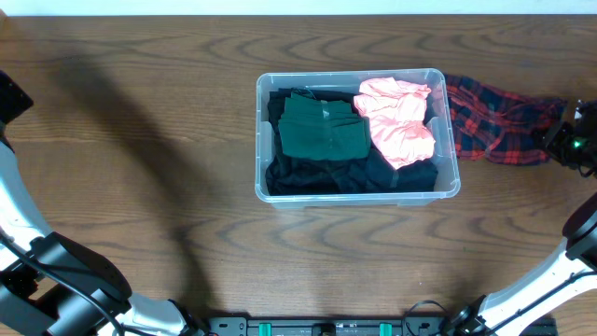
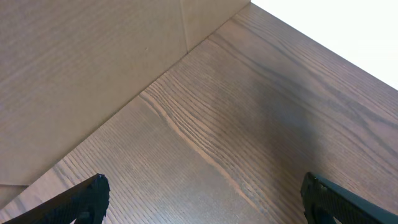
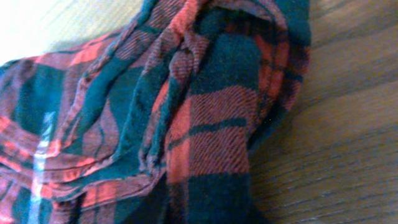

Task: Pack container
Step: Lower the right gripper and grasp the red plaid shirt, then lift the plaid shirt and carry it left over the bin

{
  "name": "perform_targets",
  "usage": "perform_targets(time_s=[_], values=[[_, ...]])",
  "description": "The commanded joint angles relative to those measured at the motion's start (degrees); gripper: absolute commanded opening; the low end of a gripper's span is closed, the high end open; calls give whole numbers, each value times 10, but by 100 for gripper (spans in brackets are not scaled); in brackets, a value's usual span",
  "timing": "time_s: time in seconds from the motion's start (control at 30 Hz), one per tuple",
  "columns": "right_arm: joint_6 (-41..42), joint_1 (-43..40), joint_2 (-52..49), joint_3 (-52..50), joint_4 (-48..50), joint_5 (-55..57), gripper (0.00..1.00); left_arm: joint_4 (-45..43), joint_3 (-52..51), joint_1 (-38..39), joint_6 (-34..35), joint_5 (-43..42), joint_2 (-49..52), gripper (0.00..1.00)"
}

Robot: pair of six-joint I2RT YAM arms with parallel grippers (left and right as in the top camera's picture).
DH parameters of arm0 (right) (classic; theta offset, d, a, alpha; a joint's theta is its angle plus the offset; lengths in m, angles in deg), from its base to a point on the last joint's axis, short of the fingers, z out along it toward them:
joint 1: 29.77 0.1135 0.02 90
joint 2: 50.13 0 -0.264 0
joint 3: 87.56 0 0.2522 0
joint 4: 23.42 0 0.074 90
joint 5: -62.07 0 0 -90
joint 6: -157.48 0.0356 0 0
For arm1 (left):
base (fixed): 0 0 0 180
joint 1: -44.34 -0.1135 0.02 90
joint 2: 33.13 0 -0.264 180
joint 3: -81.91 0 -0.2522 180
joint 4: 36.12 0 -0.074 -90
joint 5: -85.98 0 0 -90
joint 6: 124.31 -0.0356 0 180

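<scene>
Clear, see-through container (image 1: 264, 140) on brown wood-grain table (image 1: 140, 112). Inside: dark green cloth (image 1: 322, 131) at nine o'clock, pale pink cloth (image 1: 399, 117) at two, black cloth (image 1: 345, 175) at six. Outside at three o'clock, red and dark blue-green plaid cloth (image 1: 494, 121).

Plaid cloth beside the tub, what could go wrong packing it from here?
The right gripper sits at the far end of the plaid cloth, so the trailing length could snag on the container rim. The container already looks full with the pink garment and others, so it may spill over.

Top-down overhead; wrist views close-up
</scene>
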Motion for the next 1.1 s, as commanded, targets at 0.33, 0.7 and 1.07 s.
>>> perform_targets(time_s=[0.33,0.7,1.07], values=[[-7,-35,30,9,34,-259,1,1,4,-2,7,3,-2,98],[65,-45,148,9,47,-279,1,1,4,-2,7,3,-2,98],[165,-4,339,9,95,-228,1,1,4,-2,7,3,-2,98]])
